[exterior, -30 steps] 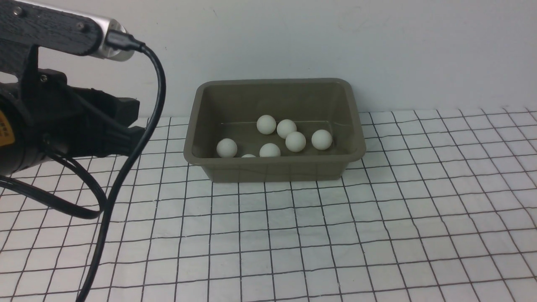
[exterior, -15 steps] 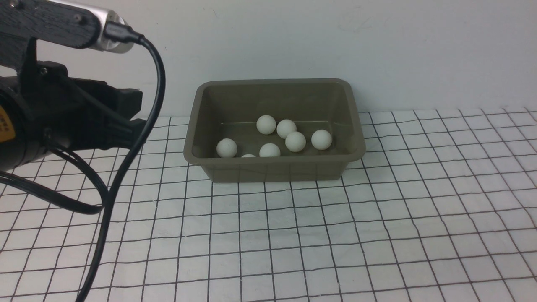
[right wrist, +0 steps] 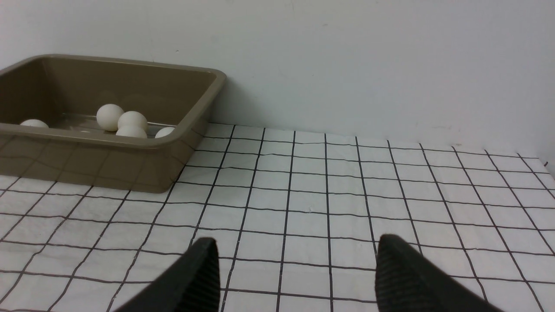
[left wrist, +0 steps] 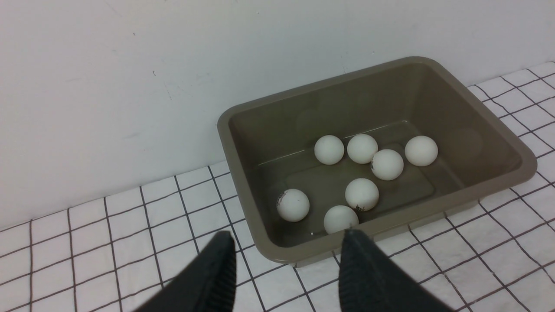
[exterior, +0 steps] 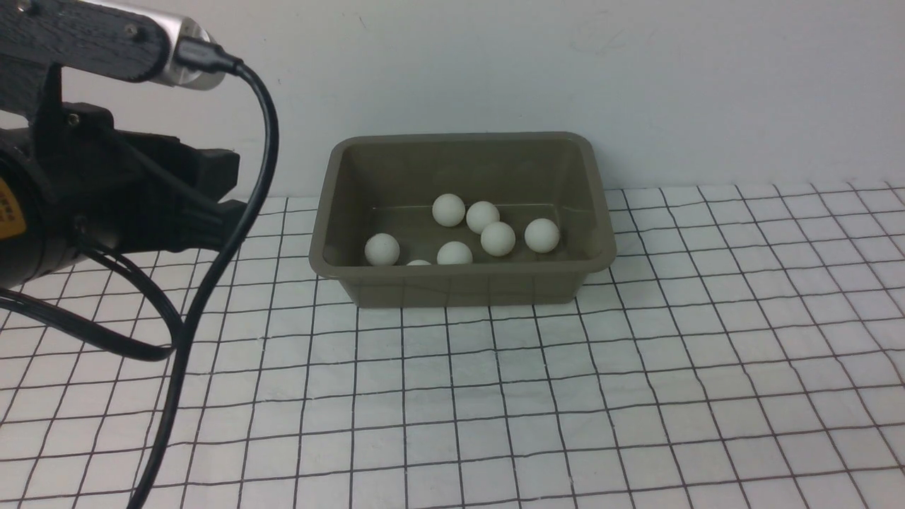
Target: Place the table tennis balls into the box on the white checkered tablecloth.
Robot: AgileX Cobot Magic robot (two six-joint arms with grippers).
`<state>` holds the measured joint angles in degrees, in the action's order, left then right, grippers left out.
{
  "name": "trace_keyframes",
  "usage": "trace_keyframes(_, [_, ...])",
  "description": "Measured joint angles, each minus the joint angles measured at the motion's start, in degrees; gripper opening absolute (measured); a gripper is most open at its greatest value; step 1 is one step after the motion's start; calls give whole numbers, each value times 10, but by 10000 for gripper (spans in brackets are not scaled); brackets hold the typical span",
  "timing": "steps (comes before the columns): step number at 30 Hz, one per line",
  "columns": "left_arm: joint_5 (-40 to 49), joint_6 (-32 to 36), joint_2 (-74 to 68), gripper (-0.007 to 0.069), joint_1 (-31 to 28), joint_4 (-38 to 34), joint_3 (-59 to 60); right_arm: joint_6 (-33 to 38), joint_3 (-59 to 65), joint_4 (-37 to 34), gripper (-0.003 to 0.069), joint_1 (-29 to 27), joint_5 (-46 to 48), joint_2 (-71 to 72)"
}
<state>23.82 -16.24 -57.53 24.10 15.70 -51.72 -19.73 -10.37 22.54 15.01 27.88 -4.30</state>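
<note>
Several white table tennis balls (exterior: pixel 449 210) lie on the floor of the olive-grey box (exterior: pixel 459 288), which stands on the white checkered tablecloth (exterior: pixel 565 396) against the back wall. In the left wrist view the balls (left wrist: pixel 329 149) show scattered inside the box (left wrist: pixel 477 143), some with a small dark mark. My left gripper (exterior: pixel 230 192) hovers left of the box, open and empty; its fingertips (left wrist: pixel 225 242) frame the box's near corner. The right gripper (right wrist: pixel 297 242) is open and empty above bare cloth, right of the box (right wrist: pixel 86 160). It is out of the front view.
A pale wall (exterior: pixel 636 85) rises directly behind the box. The left arm's black cable (exterior: pixel 212 283) loops down over the cloth at the left. The cloth is slightly wrinkled, and its right edge (right wrist: pixel 544 167) shows in the right wrist view.
The left arm has shifted slightly upward since a second ago. Balls and box have not moved.
</note>
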Motion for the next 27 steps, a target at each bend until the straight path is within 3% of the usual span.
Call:
trace_keyframes(13, [4, 0, 9, 300, -12, 10, 15, 0, 0, 1, 442, 0, 2, 0])
trace_keyframes(19, [-6, 0, 94, 300, -71, 28, 109, 0, 0, 1, 442, 0, 2, 0])
trace_keyframes(27, [-87, -2, 235, 300, -188, -1, 275, 0, 0, 1, 442, 0, 2, 0])
